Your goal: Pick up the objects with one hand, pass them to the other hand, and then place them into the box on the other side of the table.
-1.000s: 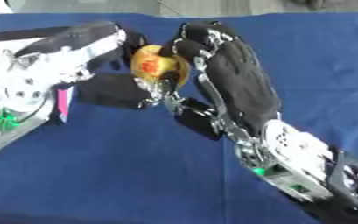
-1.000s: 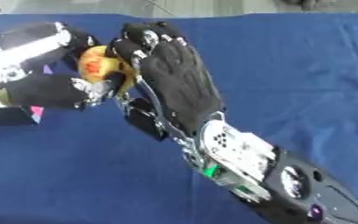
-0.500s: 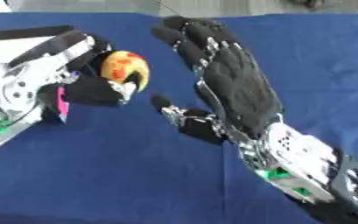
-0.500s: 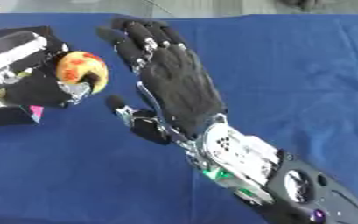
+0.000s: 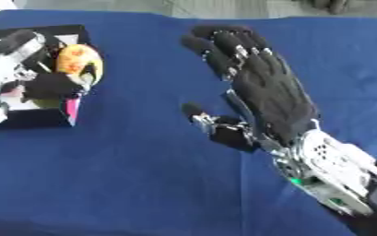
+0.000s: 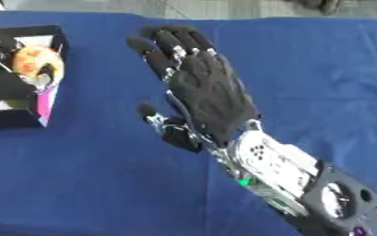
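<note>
A round yellow-and-red fruit-like object [image 5: 78,62] is held in my left hand [image 5: 42,80], whose dark fingers curl around it over the right edge of the black box [image 5: 38,117] at the table's left. My right hand [image 5: 260,87] hovers open over the middle of the blue table [image 5: 135,184], its back toward the camera, fingers straight and pointing up-left, thumb [image 5: 203,115] sticking out to the left. Nothing is in the right hand. The two hands are well apart.
The box has a pink side panel [image 5: 72,110] and a white inside. Blue cloth covers the whole table. My right forearm [image 6: 296,175], silver with a green light, crosses the lower right corner.
The hands were together around the object; the left hand has carried it left over the box, and the right hand has let go, opened flat and drawn away.
</note>
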Robot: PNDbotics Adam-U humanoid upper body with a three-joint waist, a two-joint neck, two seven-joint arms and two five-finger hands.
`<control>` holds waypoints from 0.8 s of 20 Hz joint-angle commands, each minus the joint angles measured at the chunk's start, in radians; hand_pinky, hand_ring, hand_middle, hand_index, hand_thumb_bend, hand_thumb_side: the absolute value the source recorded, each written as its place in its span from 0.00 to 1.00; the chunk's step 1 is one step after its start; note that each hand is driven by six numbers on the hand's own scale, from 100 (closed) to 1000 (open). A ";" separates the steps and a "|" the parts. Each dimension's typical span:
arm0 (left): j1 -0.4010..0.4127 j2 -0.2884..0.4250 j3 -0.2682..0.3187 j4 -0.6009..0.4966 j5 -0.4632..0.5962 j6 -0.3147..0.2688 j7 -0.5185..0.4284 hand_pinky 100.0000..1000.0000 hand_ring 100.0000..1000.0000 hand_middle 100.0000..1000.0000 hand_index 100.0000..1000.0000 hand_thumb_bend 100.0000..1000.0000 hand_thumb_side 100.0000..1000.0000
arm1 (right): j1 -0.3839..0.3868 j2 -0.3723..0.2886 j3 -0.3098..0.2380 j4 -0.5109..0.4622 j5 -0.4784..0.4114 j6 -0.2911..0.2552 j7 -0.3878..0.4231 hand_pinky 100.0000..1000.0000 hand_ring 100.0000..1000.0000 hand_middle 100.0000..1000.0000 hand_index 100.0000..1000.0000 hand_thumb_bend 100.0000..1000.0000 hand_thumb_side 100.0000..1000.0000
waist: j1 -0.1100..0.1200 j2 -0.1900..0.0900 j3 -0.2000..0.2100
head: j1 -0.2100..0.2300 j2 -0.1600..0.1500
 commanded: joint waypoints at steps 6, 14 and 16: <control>0.042 0.052 0.127 0.144 -0.011 -0.060 0.109 0.73 0.67 0.55 0.69 0.00 0.32 | 0.084 -0.159 -0.181 -0.021 -0.227 0.060 -0.140 0.84 0.84 0.82 0.88 0.08 0.13 | -0.006 -0.029 -0.018 | 0.089 -0.042; -0.011 -0.010 0.134 0.393 -0.318 -0.177 -0.091 0.87 0.86 0.76 0.94 0.68 0.80 | 0.152 -0.239 -0.372 -0.021 -0.479 0.119 -0.319 0.83 0.82 0.81 0.87 0.00 0.18 | -0.008 -0.024 -0.037 | 0.128 -0.054; -0.021 -0.021 0.145 0.417 -0.376 -0.166 -0.133 0.86 0.86 0.77 0.95 0.67 0.79 | 0.167 -0.249 -0.400 -0.021 -0.508 0.127 -0.357 0.83 0.81 0.81 0.87 0.00 0.19 | -0.006 -0.024 -0.037 | 0.128 -0.051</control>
